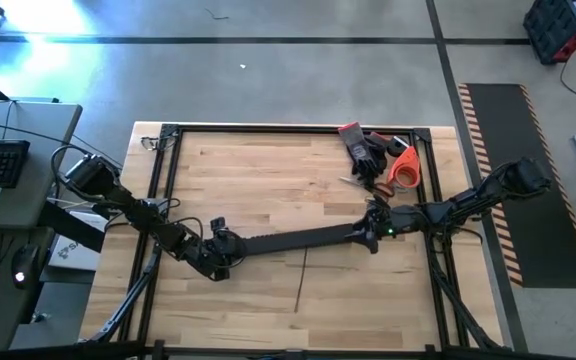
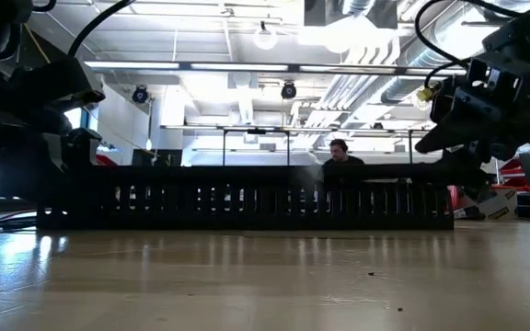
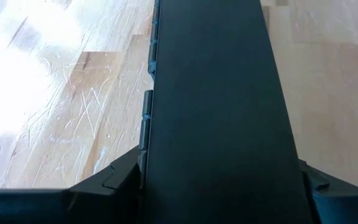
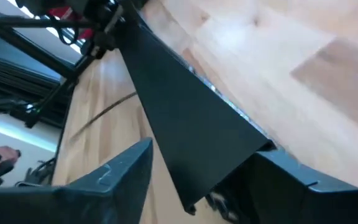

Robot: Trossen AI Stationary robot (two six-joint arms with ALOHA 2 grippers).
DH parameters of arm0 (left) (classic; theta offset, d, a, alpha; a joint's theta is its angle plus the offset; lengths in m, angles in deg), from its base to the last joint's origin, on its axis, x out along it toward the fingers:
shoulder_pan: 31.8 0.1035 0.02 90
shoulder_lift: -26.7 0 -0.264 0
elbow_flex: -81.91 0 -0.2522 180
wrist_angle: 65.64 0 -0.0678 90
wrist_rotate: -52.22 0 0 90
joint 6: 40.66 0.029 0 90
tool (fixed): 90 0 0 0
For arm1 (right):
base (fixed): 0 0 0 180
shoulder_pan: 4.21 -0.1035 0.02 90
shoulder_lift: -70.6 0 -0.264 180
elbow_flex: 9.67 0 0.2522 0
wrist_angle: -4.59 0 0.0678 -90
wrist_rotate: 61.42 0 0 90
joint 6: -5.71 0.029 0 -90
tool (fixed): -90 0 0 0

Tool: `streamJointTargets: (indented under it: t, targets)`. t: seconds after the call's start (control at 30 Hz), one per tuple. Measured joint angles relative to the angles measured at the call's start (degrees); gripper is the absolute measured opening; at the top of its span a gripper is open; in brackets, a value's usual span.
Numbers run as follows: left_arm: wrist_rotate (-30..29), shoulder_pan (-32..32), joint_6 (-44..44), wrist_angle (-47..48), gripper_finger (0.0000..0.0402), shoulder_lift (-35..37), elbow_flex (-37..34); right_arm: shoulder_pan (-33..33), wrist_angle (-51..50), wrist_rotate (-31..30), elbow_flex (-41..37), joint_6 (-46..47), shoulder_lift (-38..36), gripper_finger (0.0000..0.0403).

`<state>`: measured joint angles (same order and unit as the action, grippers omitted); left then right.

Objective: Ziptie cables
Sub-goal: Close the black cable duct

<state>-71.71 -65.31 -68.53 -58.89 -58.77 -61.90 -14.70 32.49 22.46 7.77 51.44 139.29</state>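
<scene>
A long black slotted duct (image 1: pixel 298 240) with a flat cover lies across the middle of the wooden table, its comb teeth facing the low view (image 2: pixel 247 198). My left gripper (image 1: pixel 220 252) is part open around its left end. My right gripper (image 1: pixel 373 232) is open at the duct's right end (image 4: pixel 216 180). Its fingers stand on either side of that end, and a strip of bare table shows beside one finger (image 4: pixel 126 171). The arms' cables are in view. My left gripper straddles the duct's left end (image 3: pixel 219 186) across its width, one finger (image 3: pixel 120 177) on each long side. The fingers slant down from the table's left and point along the duct. The duct's flat cover faces up, and its length rests on the table.
A thin dark strand (image 1: pixel 303 275) lies on the table in front of the duct. Red-and-black gloves (image 1: pixel 358 150) and an orange tape roll (image 1: pixel 403 168) sit at the far right. A black frame (image 1: pixel 168 135) borders the table. A person (image 2: pixel 339 152) shows far behind.
</scene>
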Motion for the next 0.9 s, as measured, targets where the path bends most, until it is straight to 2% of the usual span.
streamJointTargets:
  t: [0.1, 0.23, 0.27, 0.3, 0.33, 0.5, 0.7, 0.8, 0.9]
  targets:
    - [-0.02, 0.3, -0.04, 0.16, 0.0214, 0.02, -0.02, 0.01, 2.26, -1.21, -0.02, -2.42, 0.0, 0.0179]
    - [0.09, 0.32, 0.05, 0.21, 0.0214, 0.04, -0.02, 0.01, 3.01, -2.48, -0.09, -3.59, -0.1, 0.0079]
    - [0.49, 0.36, 0.5, 0.24, 0.0209, 0.04, 0.0, 0.01, 3.85, -2.93, -0.06, -4.44, -0.11, 0.0051]
    - [0.83, 0.41, 1.02, 0.11, 0.0186, 0.04, 0.07, -0.02, 5.17, -3.15, 0.2, -5.56, -0.16, 0.0027]
    - [1.02, 0.44, 0.79, 0.31, 0.0174, 0.05, 0.07, -0.11, 6.18, -3.25, 0.24, -7.11, -0.3, 0.0015]
    - [1.03, 0.41, 0.27, 0.1, 0.0175, 0.09, 0.07, 0.35, 10.01, -3.4, 0.09, -8.86, -0.41, 0.0012]
    - [0.48, 0.35, 0.48, 0.28, 0.0175, 0.08, 0.07, 1.22, 6.4, -2.34, 0.15, 1.0, -0.39, 0.0003]
    - [-0.26, 0.37, 2.24, 0.18, 0.0216, 0.17, 0.42, 1.23, 5.67, -2.31, 0.15, 6.03, -0.35, 0.0002]
    - [1.74, 0.47, 5.41, 2.63, 0.0265, 1.39, 1.19, 1.23, 5.0, -2.31, 0.15, 9.91, -0.35, 0.0001]
